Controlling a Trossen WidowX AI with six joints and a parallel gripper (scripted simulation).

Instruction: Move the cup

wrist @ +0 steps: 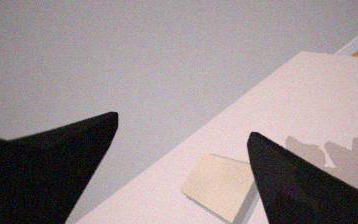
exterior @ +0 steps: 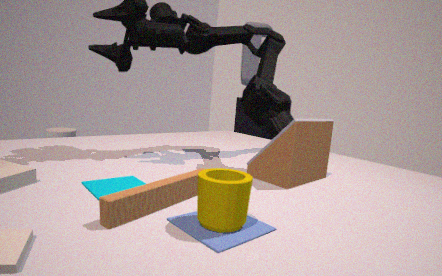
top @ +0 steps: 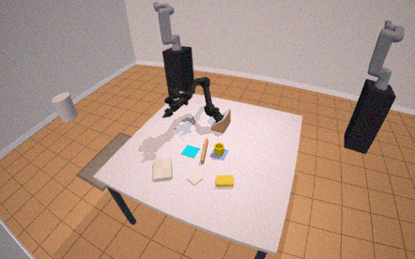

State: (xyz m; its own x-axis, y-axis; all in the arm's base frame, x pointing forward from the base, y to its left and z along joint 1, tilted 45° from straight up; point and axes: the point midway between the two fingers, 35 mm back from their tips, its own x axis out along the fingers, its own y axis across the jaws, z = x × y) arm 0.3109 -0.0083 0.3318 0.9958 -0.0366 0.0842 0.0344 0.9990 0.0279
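A yellow cup [top: 219,150] [exterior: 223,202] stands upright on the blue pad [top: 222,157] [exterior: 221,244]. Its inside is too dark and small to show any marbles. The cyan pad [top: 190,151] [exterior: 111,186] lies on the other side of a wooden bar, with nothing on it. My gripper [exterior: 92,32] [wrist: 183,128] is open and empty, raised high above the table and well away from the cup. The cup and both pads are out of the wrist view.
The wooden bar [top: 205,151] [exterior: 151,199] lies between the pads. A wooden wedge block [top: 222,123] [exterior: 296,154] stands behind the cup near the arm's base. A beige block [top: 162,169] [wrist: 219,185], a small beige tile [top: 194,178] and a yellow block [top: 224,181] lie toward the front.
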